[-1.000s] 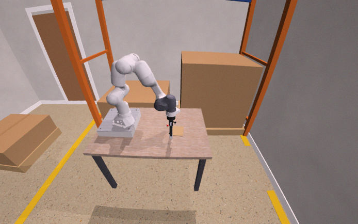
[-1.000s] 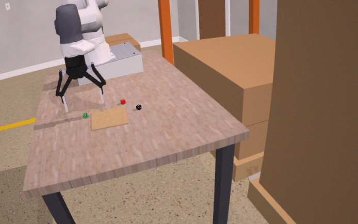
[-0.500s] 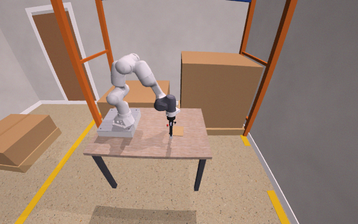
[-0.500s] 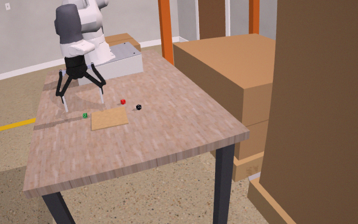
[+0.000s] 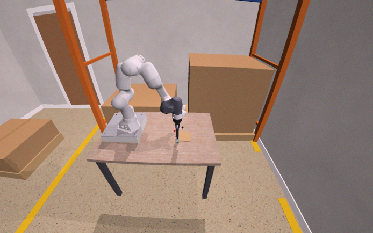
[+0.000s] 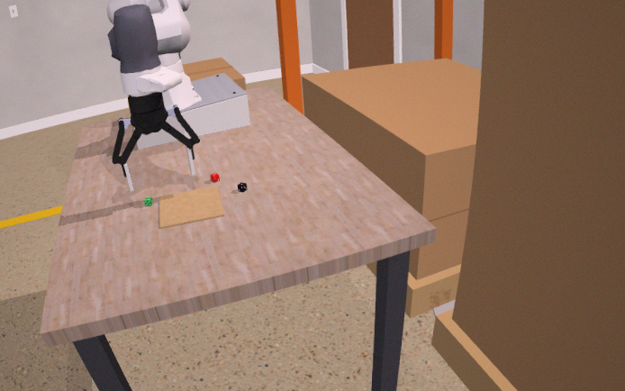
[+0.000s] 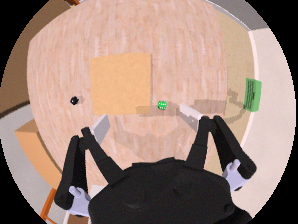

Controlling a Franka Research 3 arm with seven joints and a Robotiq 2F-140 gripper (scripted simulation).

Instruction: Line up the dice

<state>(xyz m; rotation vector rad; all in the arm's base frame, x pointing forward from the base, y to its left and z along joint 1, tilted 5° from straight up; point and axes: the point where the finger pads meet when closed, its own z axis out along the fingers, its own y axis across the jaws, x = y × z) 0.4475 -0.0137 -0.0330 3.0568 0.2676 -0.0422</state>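
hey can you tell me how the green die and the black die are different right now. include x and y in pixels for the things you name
The green die [image 5: 177,142] [image 6: 148,201] [image 7: 162,105] is a cube, while the black die [image 5: 182,127] [image 6: 242,186] [image 7: 74,100] looks many-sided. In the wrist view, the green die lies right of the mat [image 5: 185,136] [image 6: 191,207] [image 7: 121,84], the black die left of it. Both rest on the table, off the mat.

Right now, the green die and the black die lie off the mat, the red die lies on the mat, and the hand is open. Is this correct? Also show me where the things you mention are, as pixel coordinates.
Not quite: the red die [image 5: 174,130] [image 6: 214,177] lies off the mat [image 5: 185,136] [image 6: 191,207] [image 7: 121,84] too, as the exterior view shows.
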